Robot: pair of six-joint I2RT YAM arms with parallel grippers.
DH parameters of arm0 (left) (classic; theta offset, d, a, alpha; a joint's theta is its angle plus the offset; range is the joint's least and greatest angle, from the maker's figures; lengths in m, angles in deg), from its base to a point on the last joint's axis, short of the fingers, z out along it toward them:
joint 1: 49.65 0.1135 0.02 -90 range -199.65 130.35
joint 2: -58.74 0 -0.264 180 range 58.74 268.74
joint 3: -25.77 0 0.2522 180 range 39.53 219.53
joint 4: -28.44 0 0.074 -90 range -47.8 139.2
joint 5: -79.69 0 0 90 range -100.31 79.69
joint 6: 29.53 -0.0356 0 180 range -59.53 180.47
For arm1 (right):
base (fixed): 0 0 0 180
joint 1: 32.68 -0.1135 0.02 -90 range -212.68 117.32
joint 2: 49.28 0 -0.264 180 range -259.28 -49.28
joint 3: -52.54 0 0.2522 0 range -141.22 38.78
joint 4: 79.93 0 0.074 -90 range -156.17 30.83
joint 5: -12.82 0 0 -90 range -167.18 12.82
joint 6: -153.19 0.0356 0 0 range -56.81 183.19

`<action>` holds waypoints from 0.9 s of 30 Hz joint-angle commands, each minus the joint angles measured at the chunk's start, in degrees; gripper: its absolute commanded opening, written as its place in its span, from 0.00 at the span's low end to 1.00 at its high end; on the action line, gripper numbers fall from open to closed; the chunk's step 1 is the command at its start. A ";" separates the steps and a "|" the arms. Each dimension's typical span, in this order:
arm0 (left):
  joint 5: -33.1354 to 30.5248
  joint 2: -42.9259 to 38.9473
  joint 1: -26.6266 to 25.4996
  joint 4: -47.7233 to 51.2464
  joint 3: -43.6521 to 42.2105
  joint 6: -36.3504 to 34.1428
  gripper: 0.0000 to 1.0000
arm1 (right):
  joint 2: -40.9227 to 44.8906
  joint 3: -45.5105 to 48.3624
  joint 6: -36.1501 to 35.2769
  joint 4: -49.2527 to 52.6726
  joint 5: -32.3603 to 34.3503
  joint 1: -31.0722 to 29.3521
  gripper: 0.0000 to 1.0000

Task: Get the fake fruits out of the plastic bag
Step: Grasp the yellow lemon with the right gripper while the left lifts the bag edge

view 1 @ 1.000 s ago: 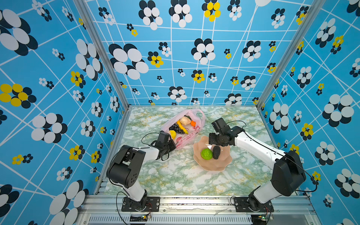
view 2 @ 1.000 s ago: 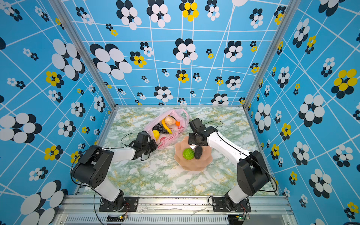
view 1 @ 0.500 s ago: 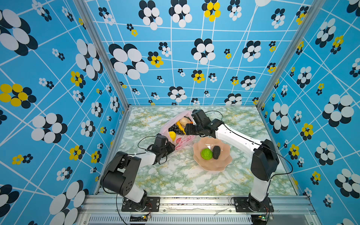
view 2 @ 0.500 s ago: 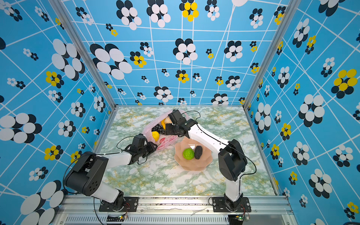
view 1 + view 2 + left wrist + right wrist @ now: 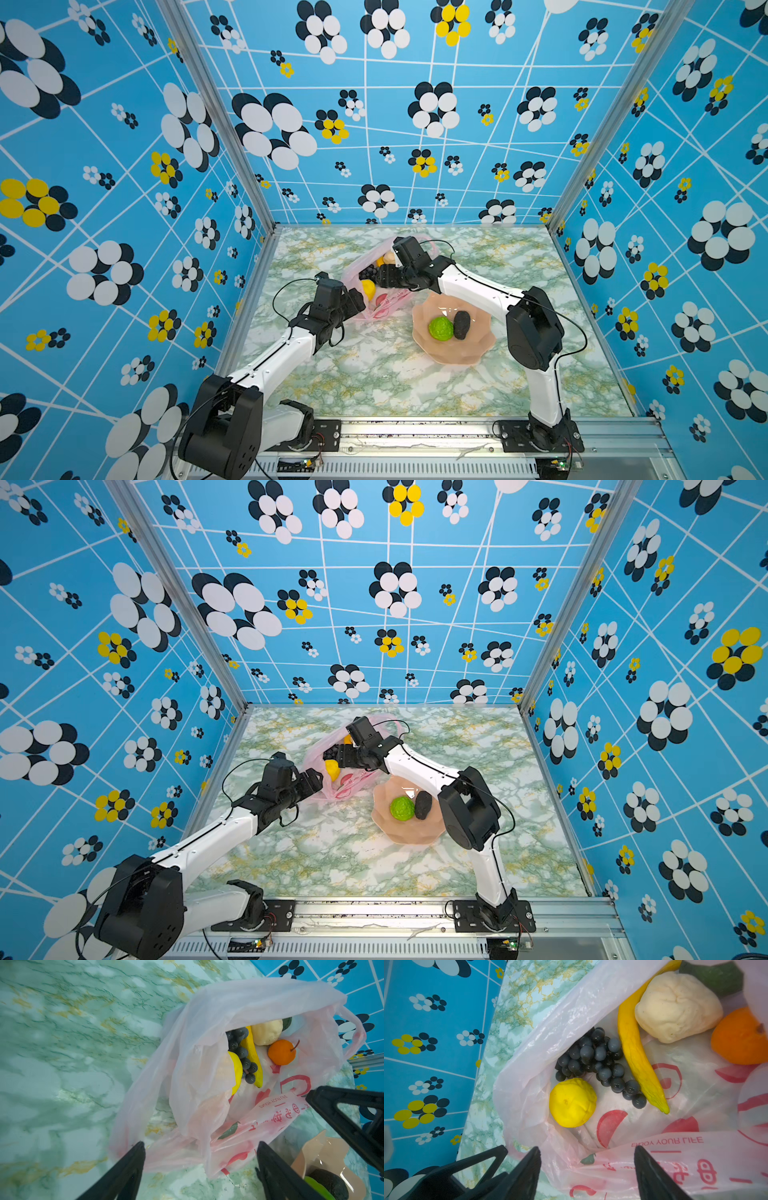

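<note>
**Left pincer lets go; right arm back over the bag**

My left pincer (image 5: pixel 200 1147), shut at the edge of the plastic bag (image 5: pixel 207 1022) a second ago, now stands wide open and empty. The bag's near edge lies slack between its tips on the surface (image 5: pixel 374 382). Inside the bag I see the yellow fruit (image 5: pixel 572 1102), grape bunch (image 5: pixel 600 1061), banana (image 5: pixel 635 1059), beige fruit (image 5: pixel 675 1005) and orange fruit (image 5: pixel 739 1039). My right pincer (image 5: pixel 587 1149) has swung from the dish (image 5: pixel 478 349) to the bag's mouth, jaws well apart, holding nothing. The green fruit (image 5: pixel 440 328) and dark fruit (image 5: pixel 461 325) are already on the dish. With nothing holding the bag, I expect it could drag on the next pick.
</note>
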 commanded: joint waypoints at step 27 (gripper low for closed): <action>4.70 20.95 9.23 0.34 11.70 -1.62 0.44 | -11.72 -9.15 -1.44 -1.34 -4.17 -1.49 0.79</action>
